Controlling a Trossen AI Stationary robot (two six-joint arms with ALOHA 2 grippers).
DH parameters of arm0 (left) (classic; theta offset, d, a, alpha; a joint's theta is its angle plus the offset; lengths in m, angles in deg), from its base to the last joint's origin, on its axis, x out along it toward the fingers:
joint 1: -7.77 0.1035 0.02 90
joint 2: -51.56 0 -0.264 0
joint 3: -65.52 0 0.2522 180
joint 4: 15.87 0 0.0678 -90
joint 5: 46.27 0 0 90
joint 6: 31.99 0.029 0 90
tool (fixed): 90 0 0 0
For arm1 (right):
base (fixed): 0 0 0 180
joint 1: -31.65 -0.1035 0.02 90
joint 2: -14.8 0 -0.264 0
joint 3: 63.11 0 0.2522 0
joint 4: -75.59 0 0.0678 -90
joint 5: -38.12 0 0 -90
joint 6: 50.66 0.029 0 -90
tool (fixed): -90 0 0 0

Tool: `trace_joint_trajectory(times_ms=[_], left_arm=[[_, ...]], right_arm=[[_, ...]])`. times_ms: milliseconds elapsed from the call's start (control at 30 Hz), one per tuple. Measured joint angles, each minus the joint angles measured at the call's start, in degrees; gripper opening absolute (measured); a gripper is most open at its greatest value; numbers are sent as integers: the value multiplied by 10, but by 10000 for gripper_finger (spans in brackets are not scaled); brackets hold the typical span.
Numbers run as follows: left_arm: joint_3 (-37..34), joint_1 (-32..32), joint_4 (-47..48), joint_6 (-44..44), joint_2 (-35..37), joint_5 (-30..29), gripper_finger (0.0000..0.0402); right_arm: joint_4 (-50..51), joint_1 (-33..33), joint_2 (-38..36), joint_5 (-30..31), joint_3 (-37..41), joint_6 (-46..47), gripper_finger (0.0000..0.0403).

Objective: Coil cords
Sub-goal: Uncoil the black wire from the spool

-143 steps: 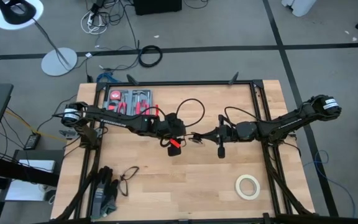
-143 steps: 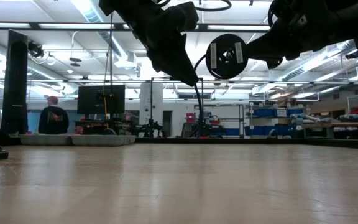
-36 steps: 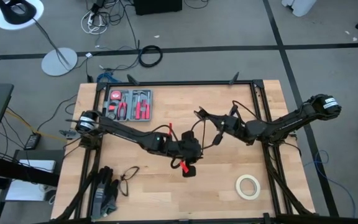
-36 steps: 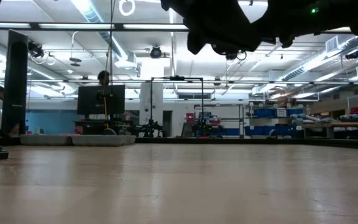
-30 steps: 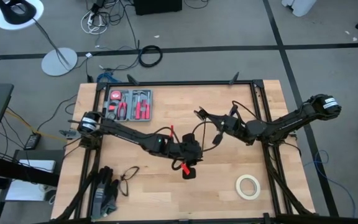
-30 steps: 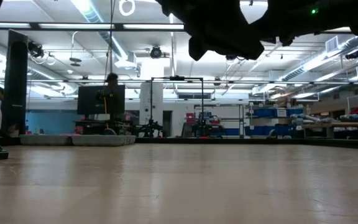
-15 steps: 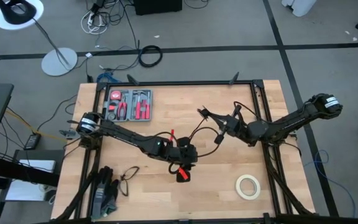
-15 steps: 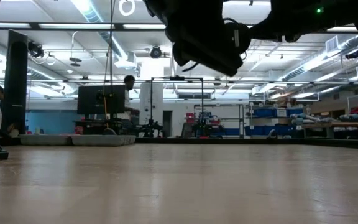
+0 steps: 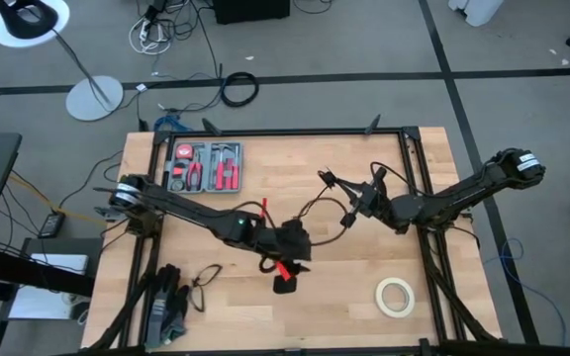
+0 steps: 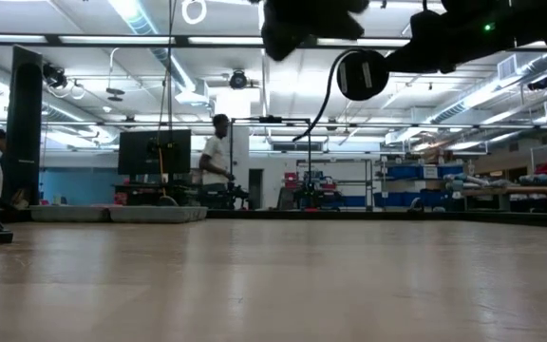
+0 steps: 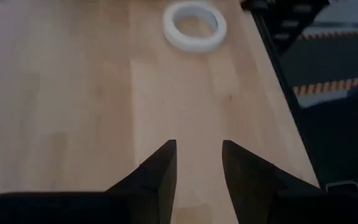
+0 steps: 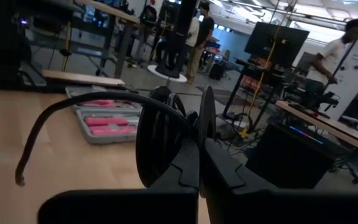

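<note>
The cord (image 9: 315,206) is a thin black cable, partly wound into a small coil (image 12: 157,140) and held above the middle of the table. My right gripper (image 9: 327,180) comes in from the table's right side and is shut on that coil. In the low view the coil (image 10: 361,74) shows as a dark round bundle with a tail (image 10: 323,100) curving down from it. My left gripper (image 9: 287,275) hovers nearer the table's front edge, apart from the cord. It is open (image 11: 199,165), with only bare wood between its fingers. My right gripper pinches one strand of the cord's coil between its two shut fingers (image 12: 191,168). The fingers lie about level and point toward the far left of the table. The coil hangs clear of the table, and one free end (image 12: 21,179) droops slack.
A cream-white tape roll (image 9: 394,296) lies near the front right corner. A tray of red-handled tools (image 9: 206,165) sits at the far left, and dark gloves and glasses (image 9: 176,297) at the front left. Black frame rails (image 9: 419,188) border the table. A person (image 10: 218,157) walks in the room behind.
My left gripper has drawn away from the cord toward the table's near edge and has risen. In the low view it no longer hides the coil. The coil now hangs from my right gripper alone, with its tail loose. My right wrist has turned clearly.
</note>
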Motion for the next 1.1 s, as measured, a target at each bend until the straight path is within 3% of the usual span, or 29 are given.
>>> trace_joint_trajectory(times_ms=[133, 267, 633, 1100], left_arm=[[0, 0, 17, 28, 36, -69, 132], [0, 3, 62, 64, 54, -157, 132], [0, 9, 95, 186, 56, -269, 132], [0, 32, 70, 203, 44, -280, 131]], right_arm=[[11, -8, 0, -13, 0, 1, 0], [25, -27, 0, -72, 0, 6, 0], [59, -48, 0, -183, 0, 66, 0], [49, -36, 5, -235, 0, 104, 0]])
